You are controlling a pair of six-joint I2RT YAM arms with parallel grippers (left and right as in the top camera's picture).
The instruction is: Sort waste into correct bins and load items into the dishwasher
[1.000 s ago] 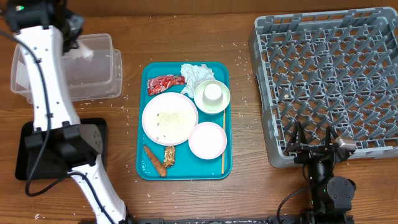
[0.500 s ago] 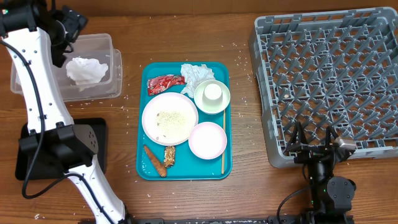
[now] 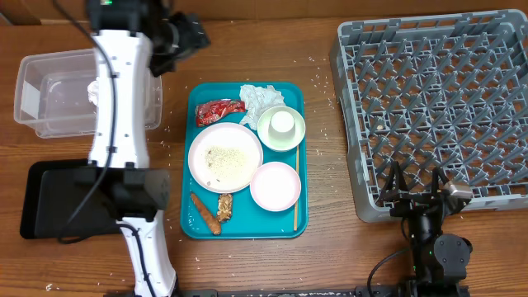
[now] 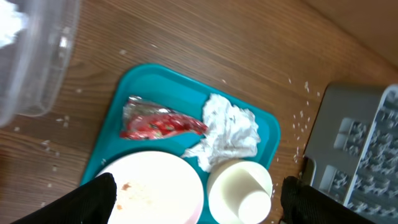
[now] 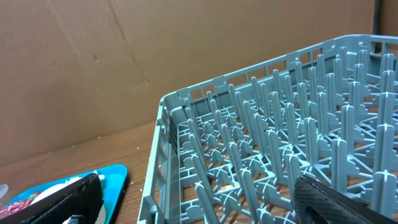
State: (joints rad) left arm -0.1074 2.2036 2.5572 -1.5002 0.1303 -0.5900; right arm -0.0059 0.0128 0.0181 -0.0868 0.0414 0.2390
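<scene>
Your left hand (image 4: 198, 185) hangs spread and empty above the teal tray (image 4: 174, 87). There a crumpled white paper napkin (image 4: 229, 130), soft and creased, lies just beside a glossy red wrapper (image 4: 158, 123). Your right hand (image 5: 198, 186) is spread too, beside the grey pegged rack (image 5: 261, 137).

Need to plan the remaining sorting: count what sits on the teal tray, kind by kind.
Plate: 1
Bowls: 2
Cup: 1
Napkin: 1
Red wrapper: 1
Carrot stick: 1
Brown chunk: 1
Thin wooden stick: 1
Total: 9, leaving out the rice on the plate, too fine to count.
</scene>
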